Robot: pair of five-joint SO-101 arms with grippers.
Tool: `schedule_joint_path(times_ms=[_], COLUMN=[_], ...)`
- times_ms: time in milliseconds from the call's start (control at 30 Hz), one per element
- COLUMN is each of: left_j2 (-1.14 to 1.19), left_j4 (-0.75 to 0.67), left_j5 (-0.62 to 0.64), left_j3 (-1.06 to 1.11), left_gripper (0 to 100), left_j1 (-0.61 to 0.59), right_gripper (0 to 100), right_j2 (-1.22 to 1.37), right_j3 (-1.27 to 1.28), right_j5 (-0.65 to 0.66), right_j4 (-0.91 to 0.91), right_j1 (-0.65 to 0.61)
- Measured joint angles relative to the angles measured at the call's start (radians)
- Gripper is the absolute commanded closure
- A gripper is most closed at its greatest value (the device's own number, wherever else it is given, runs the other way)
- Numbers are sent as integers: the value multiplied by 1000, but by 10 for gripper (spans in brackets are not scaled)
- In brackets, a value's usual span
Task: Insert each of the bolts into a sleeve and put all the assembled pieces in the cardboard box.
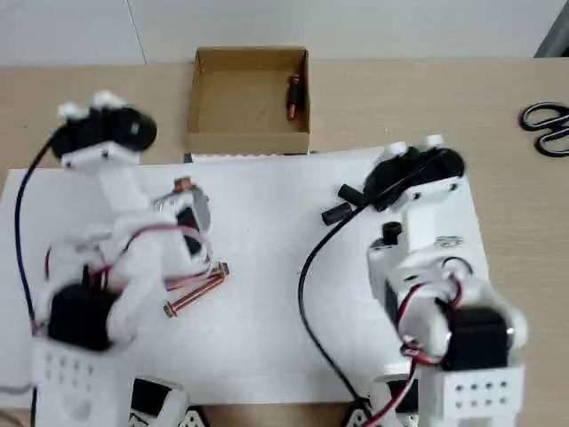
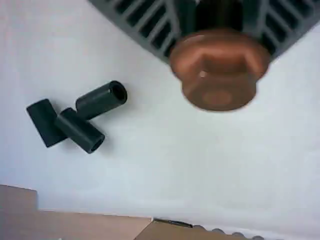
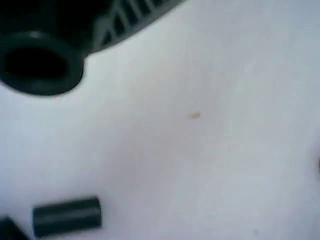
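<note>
My left gripper (image 1: 188, 203) is shut on a copper bolt (image 2: 218, 70), held above the white paper with its hex head (image 1: 182, 186) showing. My right gripper (image 1: 391, 234) is shut on a black sleeve (image 3: 37, 62), whose open end faces the wrist camera. Three loose black sleeves (image 2: 80, 125) lie together on the paper between the arms, two of them plain in the high view (image 1: 342, 203); one sleeve (image 3: 66, 216) lies beside my right gripper. Several loose copper bolts (image 1: 196, 286) lie near the left arm. The cardboard box (image 1: 206, 98) at the back holds one assembled piece (image 1: 293, 96).
A white paper sheet (image 1: 267, 338) covers the wooden table (image 1: 498, 98) under both arms. Black scissors (image 1: 547, 124) lie at the far right edge. A black cable (image 1: 307, 294) runs from the right arm across the paper.
</note>
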Motion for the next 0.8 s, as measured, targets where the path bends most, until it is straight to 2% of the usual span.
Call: schedule_joint_path(times_ms=[300,600,800], left_j2=[-451,-824,-864], left_j4=[-150,-258,-394], left_j5=[-51,-51,-25], left_j3=[407,700,756], left_gripper=[994,994,994], left_j1=[-74,-77,-77], right_gripper=[997,997,997], right_j2=[-336,-687,-726], right_j3=[385,769,895], right_j5=[-106,-117,-117], right_j4=[-241,-422,-514], right_j1=[-144,-328,-430])
